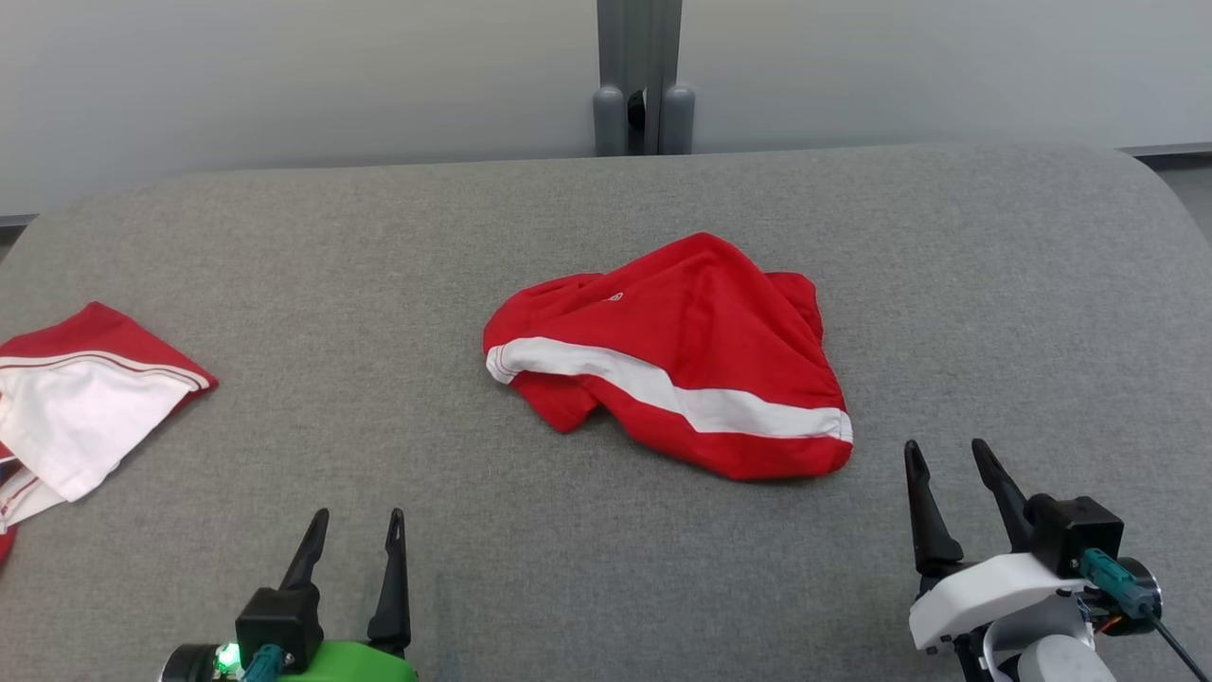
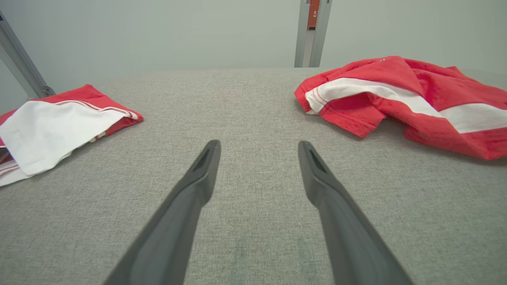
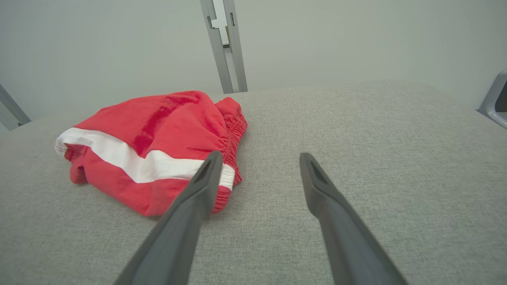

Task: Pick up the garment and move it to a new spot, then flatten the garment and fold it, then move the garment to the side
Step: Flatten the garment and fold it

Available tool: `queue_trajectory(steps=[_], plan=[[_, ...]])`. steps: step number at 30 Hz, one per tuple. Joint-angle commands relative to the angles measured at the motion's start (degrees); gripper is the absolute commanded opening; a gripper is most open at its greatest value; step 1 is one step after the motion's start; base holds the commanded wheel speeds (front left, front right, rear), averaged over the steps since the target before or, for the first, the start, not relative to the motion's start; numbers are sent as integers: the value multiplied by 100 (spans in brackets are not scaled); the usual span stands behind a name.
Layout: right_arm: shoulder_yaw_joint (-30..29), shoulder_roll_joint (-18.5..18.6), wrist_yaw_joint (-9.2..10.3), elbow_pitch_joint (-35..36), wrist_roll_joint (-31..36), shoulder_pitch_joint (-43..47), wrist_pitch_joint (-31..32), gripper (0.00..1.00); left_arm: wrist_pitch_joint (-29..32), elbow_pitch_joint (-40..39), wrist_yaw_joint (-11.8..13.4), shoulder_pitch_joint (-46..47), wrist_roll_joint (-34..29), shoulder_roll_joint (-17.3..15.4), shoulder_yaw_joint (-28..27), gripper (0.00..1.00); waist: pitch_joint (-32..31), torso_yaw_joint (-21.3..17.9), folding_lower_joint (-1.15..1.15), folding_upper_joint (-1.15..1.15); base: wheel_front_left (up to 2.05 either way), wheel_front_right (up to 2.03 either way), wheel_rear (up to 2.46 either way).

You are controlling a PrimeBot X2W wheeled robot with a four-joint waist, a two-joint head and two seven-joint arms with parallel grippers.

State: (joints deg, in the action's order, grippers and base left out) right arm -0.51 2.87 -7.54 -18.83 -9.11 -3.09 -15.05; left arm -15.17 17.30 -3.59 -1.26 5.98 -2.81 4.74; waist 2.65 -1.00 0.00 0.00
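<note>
A crumpled red garment (image 1: pixel 691 350) with a white stripe lies near the middle of the grey padded table (image 1: pixel 379 246). The same garment (image 2: pixel 412 95) shows at the right of the left wrist view, and in the right wrist view the garment (image 3: pixel 154 146) lies left of centre. My left gripper (image 1: pixel 358 519) stands open at the table's near left, well short of the cloth, with nothing between its fingers. My right gripper (image 1: pixel 947 451) is open too, just off the garment's near right corner. In its own view my right gripper (image 3: pixel 259 158) has its left finger (image 3: pixel 198 190) overlapping the cloth's elastic edge.
A second red and white garment (image 1: pixel 76 398) lies folded at the table's left edge. A grey metal post (image 1: pixel 640 76) stands behind the table's far edge against a pale wall. Bare grey table surface stretches to the right of the crumpled garment.
</note>
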Motion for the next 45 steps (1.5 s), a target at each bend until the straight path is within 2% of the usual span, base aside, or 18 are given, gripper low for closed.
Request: queue_trajectory(steps=[1, 9, 14, 17, 21, 31, 45], plan=[[14, 12, 9, 22, 26, -84, -18, 100, 4, -26, 11, 112, 24, -20, 3, 100, 33, -8, 0, 0, 0, 0, 0], [205, 11, 10, 74, 29, -265, -18, 100, 3, 176, -304, 706, 712, -20, 160, 100, 401, -43, 0, 0, 0, 0, 0], [314, 9, 9, 100, 18, -455, -18, 100, 4, 584, -392, 1385, 1246, -19, 175, 100, 734, -131, 0, 0, 0, 0, 0], [391, 12, 9, 113, 67, -547, -18, 100, 4, 710, -396, 1739, 1602, -19, 435, 100, 925, -227, 0, 0, 0, 0, 0], [413, 11, 9, 136, 39, -702, -18, 100, 3, 756, -397, 2157, 2367, -233, 1023, 100, 1185, -341, 0, 0, 0, 0, 0], [484, 10, 9, 216, 20, -945, -18, 100, 2, 886, -399, 2662, 3892, -815, 1963, 100, 1676, -525, 0, 0, 0, 0, 0], [548, 10, 9, 225, 83, -1067, -18, 100, 5, 653, -400, 2845, 5037, -1404, 2519, 100, 1939, -594, 0, 0, 0, 0, 0]])
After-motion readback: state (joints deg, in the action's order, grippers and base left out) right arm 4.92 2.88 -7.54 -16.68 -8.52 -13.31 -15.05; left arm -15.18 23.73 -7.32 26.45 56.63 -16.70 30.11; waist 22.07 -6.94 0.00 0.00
